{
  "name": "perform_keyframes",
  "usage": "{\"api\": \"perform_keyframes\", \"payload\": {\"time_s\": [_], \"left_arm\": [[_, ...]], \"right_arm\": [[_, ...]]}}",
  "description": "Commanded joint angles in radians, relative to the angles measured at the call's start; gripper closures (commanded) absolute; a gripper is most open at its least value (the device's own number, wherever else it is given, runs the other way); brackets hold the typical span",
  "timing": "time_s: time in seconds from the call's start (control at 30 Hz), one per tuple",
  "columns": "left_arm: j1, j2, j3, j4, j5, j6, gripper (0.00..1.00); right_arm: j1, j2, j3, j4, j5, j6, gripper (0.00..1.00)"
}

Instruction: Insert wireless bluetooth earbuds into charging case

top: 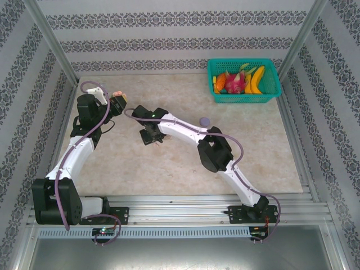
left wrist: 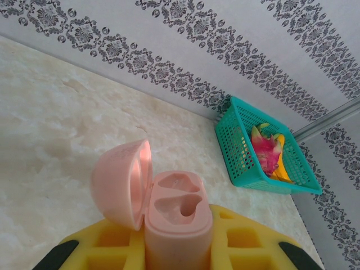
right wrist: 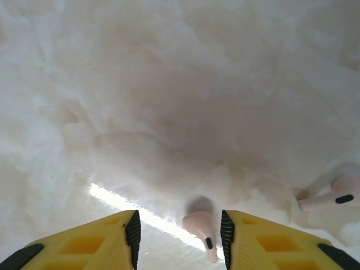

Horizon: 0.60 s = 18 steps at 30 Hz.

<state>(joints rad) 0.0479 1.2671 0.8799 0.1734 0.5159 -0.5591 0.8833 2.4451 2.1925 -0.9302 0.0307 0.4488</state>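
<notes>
A pink bud [right wrist: 200, 226] lies flat on the table [right wrist: 169, 84], stem toward the wrist camera, left of centre and about midway between the near and far edges. The right gripper [right wrist: 180, 230] stands low over it with its fingers [right wrist: 126, 239] partly open, one on each side. The bud sits closer to the right finger, and I see no clear contact with either, so nothing is held. That straddle looks like the set-up for a pinch across the bud's body. A second bud [right wrist: 336, 194] rests just beside it to the right, outside the fingers' span.

The case [left wrist: 177, 216] is clamped upright in the closed left gripper [left wrist: 180, 250], raised above the table near the far left corner. Its lid [left wrist: 121, 183] is swung open to the left, and both wells [left wrist: 179, 197] face up and are empty. Held that way, it probably serves as a steady, open target for the other arm.

A small lilac disc [top: 205, 120], perhaps another case, lies right of centre. A teal basket [top: 243, 97] of fruit fills the far right corner, well apart.
</notes>
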Motion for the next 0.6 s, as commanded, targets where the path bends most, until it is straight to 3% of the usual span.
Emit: {"api": "perform_keyframes", "payload": {"time_s": [0.0, 0.57], "left_arm": [[0.010, -0.006, 0.005, 0.045, 0.013, -0.004, 1.00], [0.010, -0.002, 0.009, 0.040, 0.018, -0.003, 1.00]], "right_arm": [[-0.027, -0.045, -0.042, 0.015, -0.057, -0.029, 0.56], [-0.015, -0.038, -0.125, 0.052, -0.111, -0.011, 0.55]]}}
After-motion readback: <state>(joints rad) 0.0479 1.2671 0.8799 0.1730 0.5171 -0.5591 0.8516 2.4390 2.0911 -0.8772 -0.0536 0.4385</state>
